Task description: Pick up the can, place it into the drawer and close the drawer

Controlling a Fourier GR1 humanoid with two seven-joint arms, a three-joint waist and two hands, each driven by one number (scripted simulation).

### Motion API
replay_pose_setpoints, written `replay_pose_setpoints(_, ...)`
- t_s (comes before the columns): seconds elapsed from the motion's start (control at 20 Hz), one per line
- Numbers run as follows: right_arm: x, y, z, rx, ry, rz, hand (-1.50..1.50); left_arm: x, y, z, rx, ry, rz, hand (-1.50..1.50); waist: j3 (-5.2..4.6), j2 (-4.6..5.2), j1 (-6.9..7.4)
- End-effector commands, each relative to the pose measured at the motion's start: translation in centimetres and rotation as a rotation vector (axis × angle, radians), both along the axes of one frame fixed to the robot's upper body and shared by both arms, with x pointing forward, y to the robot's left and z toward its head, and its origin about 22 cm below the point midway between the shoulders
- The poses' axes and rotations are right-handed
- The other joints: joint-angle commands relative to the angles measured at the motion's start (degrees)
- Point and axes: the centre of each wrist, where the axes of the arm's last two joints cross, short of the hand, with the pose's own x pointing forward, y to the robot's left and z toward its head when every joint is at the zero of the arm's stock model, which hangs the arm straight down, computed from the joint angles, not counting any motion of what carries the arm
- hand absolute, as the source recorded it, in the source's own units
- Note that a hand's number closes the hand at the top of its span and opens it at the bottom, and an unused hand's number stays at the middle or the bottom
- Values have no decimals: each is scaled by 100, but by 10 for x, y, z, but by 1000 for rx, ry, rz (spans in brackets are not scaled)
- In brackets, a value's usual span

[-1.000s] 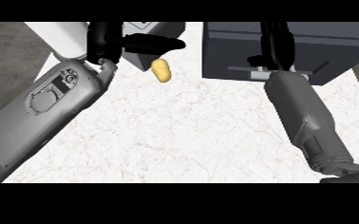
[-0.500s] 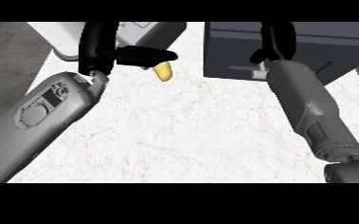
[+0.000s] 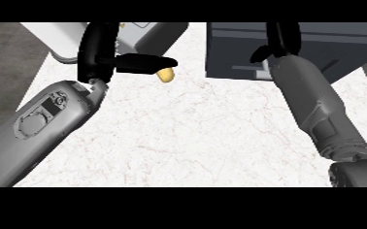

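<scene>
counter [image 3: 186,126]: white marble, faint veins | drawer [image 3: 237,48]: dark grey | yellow object [image 3: 166,74]: yellow

We see wide bare bench [image 3: 186,140] between the two forearms; passage there is free. Upper right, the dark drawer [image 3: 237,53] blocks the far side, with the right hand [image 3: 281,41] over it. Upper left, the left hand [image 3: 108,58] and a small yellow object [image 3: 166,74] just beside its thumb crowd the route.

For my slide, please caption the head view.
Left hand beside a yellow object; right hand at the dark drawer unit.
</scene>
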Motion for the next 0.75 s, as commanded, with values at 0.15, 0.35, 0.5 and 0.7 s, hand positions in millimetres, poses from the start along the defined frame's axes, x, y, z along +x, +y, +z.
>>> replay_pose_setpoints(0.15, 16, 43, 47, 358, -89, 111, -150, -3, 10, -7, 5, 6, 1, -150, -5, -25, 120)
replay_pose_setpoints(0.35, 14, 54, 42, 552, -56, 153, -150, -5, 19, -16, -6, 8, 41, -150, -11, -92, -14)
replay_pose_setpoints(0.5, 11, 50, 30, 655, -41, 165, -150, -9, 22, -15, 3, 19, 38, -150, -13, -96, -39)
replay_pose_setpoints(0.7, 11, 46, 28, 683, -55, 173, -150, -19, 20, -19, -17, 7, 26, -150, -22, -88, -59)
